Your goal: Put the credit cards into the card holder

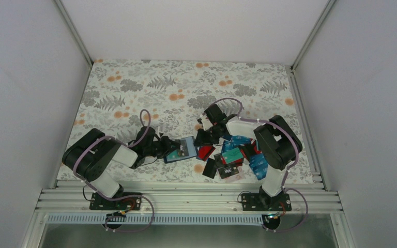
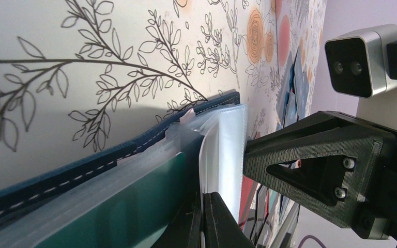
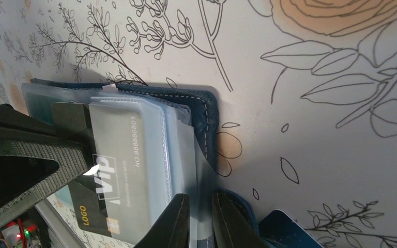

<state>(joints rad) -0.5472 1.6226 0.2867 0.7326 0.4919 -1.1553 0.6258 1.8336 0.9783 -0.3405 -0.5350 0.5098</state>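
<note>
The navy card holder (image 1: 185, 146) lies open on the floral table between my two grippers. My left gripper (image 1: 166, 147) is shut on a black VIP card; a teal card (image 2: 124, 212) sits in a sleeve beside the fingers. My right gripper (image 1: 200, 138) is opening at the holder's opposite side, with a clear sleeve and the navy cover (image 3: 207, 113) between its fingers (image 3: 176, 222). The black VIP card (image 3: 82, 201) sits partly inside a sleeve. The pile of red, teal, blue and black credit cards (image 1: 235, 157) lies right of the holder.
The right arm's elbow (image 1: 276, 142) hangs over the card pile. A blue card (image 3: 284, 230) lies by the right fingers. The left gripper's body (image 3: 15, 170) is close to the right one. White walls enclose the table; a metal rail (image 1: 186, 194) runs along the near edge.
</note>
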